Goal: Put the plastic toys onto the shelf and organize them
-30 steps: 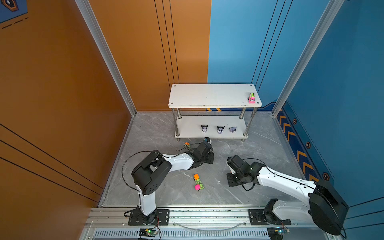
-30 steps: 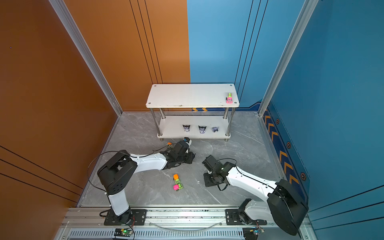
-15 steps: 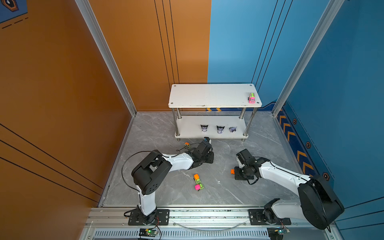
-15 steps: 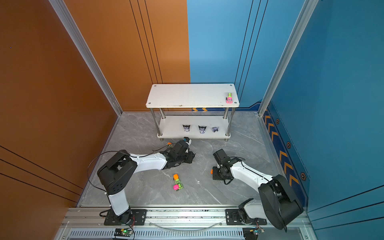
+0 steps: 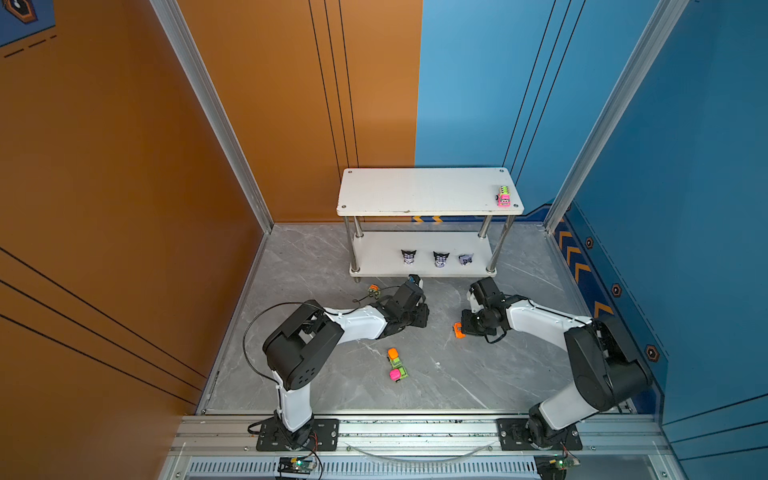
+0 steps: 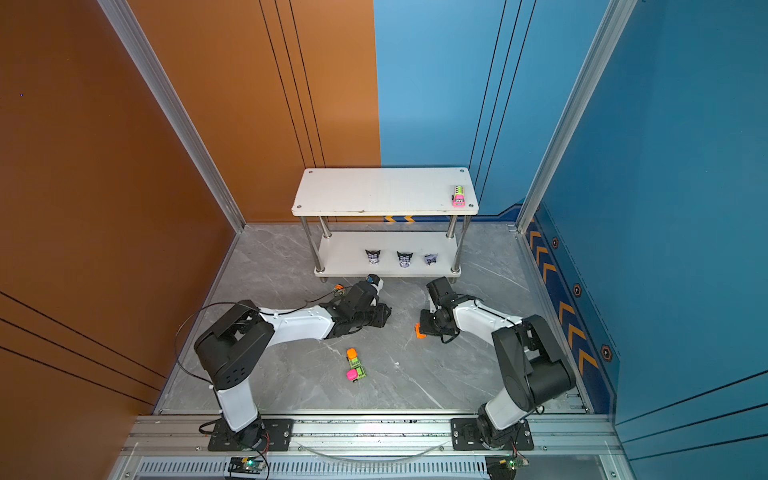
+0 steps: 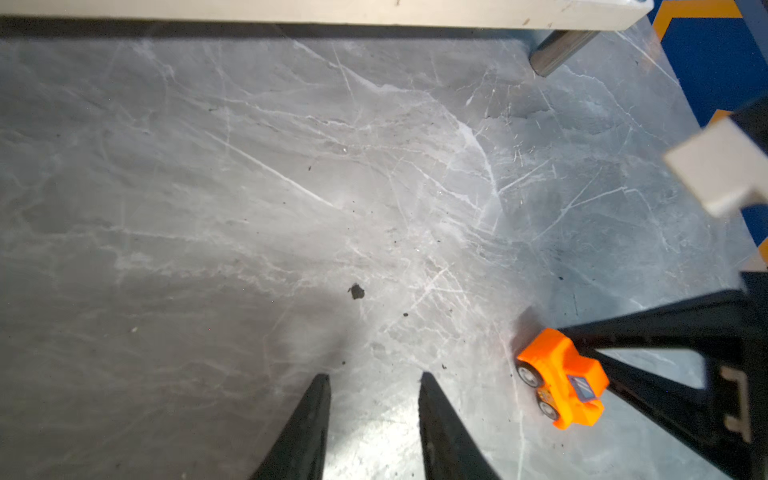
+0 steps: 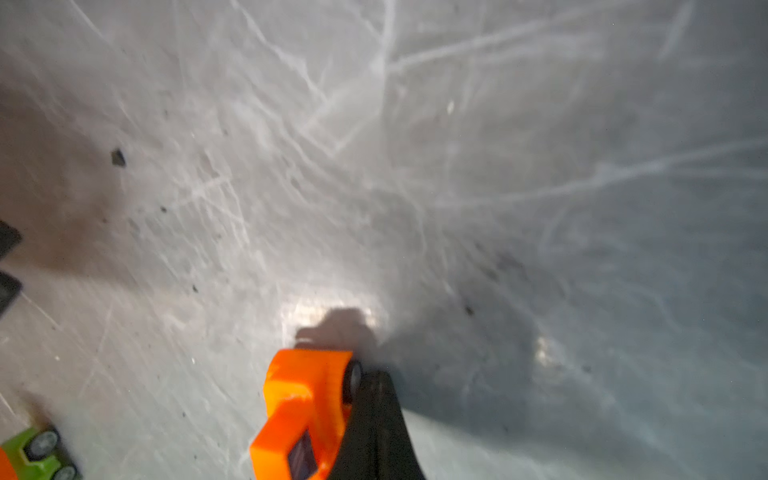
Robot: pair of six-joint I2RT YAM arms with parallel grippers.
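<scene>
Beside an all-orange car [image 5: 458, 331] on the floor, the right pincer [image 5: 463, 328] has its empty jaws pressed together. In the left wrist view its two black fingers [image 7: 673, 320] run to a point at that car, whose shadow falls right against it on the grey marbled floor [image 5: 457, 386]. The left pincer [image 7: 374, 376] lies well apart from the right one, tip facing tip. Its own fingers are spread, with only floor showing between them.

Five toy cars can be counted. One is the car beside the right pincer's tips. Two lie just beside each other on the floor, nearer the arm bases than either pincer and closer to the left one: an orange-cab car [image 5: 393, 356] and a pink-cab car [image 5: 397, 374], both with green bodies. A fourth car [image 5: 374, 291], orange and dull green and too small to read well, sits behind the left pincer, beside its wrist. The fifth, a pink-and-green car [image 5: 503, 196], stands on the shelf [image 5: 415, 193], at the end of the top board on the right pincer's side, well beyond that pincer.

One shelf stands beyond both pincers: two white boards on four chrome posts. On its lower board three black-and-lilac figurines stand in a row near the front edge. A first figurine [image 5: 409, 256] is just beyond the left pincer's wrist, and a middle figurine [image 5: 441, 258] faces the gap between the two pincers. A last figurine [image 5: 466, 259], showing mostly lilac, is nearest the right pincer's wrist.
</scene>
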